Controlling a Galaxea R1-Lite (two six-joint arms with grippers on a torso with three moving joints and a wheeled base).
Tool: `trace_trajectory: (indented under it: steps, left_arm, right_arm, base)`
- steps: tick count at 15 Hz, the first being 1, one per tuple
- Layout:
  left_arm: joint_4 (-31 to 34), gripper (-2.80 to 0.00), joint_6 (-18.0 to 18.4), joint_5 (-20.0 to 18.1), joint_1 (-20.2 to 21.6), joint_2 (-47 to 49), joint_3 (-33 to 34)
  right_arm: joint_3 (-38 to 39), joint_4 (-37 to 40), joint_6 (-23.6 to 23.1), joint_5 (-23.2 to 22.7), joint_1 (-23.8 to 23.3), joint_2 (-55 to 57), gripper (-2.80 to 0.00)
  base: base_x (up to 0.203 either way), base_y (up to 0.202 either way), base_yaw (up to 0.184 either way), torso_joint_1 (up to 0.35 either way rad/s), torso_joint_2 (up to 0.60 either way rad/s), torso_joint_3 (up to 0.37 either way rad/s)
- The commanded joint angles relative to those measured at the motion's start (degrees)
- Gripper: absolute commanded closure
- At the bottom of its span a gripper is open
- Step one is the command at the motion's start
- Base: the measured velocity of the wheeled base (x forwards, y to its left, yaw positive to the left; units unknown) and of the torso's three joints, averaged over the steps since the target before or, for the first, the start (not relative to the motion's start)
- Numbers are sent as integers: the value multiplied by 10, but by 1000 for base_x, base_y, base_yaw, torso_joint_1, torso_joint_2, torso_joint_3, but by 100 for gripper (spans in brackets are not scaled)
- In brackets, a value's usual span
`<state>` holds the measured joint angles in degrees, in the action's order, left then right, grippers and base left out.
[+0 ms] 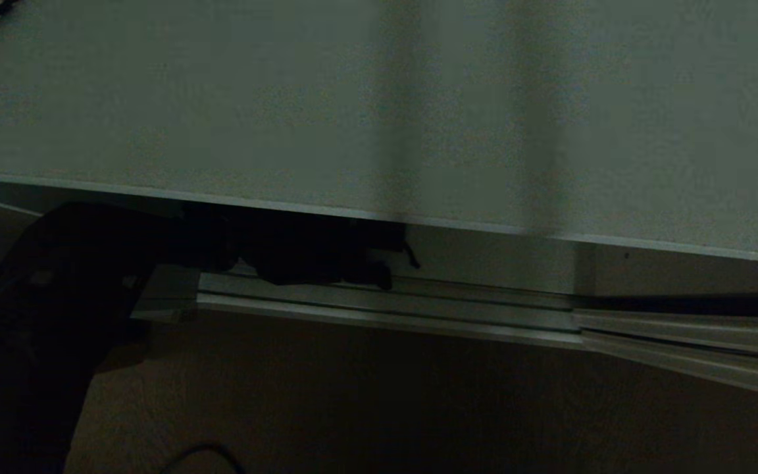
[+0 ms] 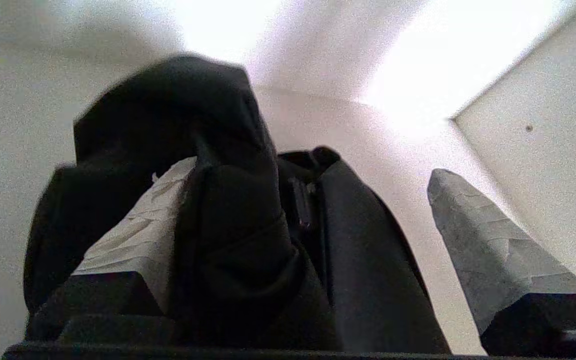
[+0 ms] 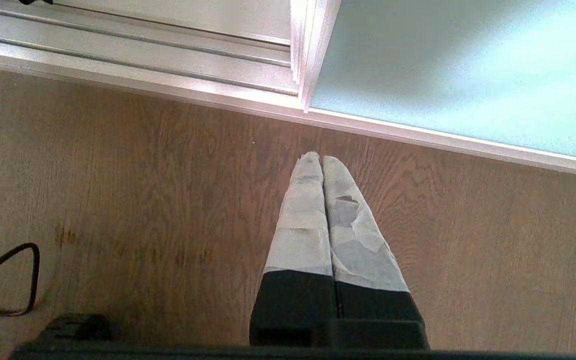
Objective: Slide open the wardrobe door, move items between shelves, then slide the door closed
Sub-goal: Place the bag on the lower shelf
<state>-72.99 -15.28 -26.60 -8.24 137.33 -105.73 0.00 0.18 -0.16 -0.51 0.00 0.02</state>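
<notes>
Black bag (image 2: 228, 210) half-hidden between spread left hand (image 2: 288, 220) fingers, edges blurred

My left gripper (image 2: 288, 220) sits in the low compartment under the pale grey-white shelf board (image 1: 379, 118), fingers wide; the black fabric bag (image 2: 208, 210) fills the gap between them. Bare white wall (image 2: 543, 165) stands close beside one finger.

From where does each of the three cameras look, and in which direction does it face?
Head view: high, facing down at a shelf; left arm reaches beneath.
Left wrist view: behind the open left gripper, inside the wardrobe, black bag between its fingers.
Right wrist view: behind the shut right gripper, facing the wood floor.
Shared: the bottom track, head and right wrist.
</notes>
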Motion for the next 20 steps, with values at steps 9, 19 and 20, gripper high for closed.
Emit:
trace_trajectory:
  steps: [9, 19, 20]
  left_arm:
    - [2, -280, 59, -58, 7, -30, 33]
    - [88, -280, 75, -60, 39, -61, 88]
    - [87, -280, 62, -54, 40, -67, 95]
  right_arm:
    - [0, 0, 0, 0, 0, 0, 0]
    - [0, 0, 0, 0, 0, 0, 0]
    - [0, 0, 0, 0, 0, 0, 0]
  base:
    - [0, 0, 0, 0, 0, 0]
    - [0, 0, 0, 0, 0, 0]
    - [0, 0, 0, 0, 0, 0]
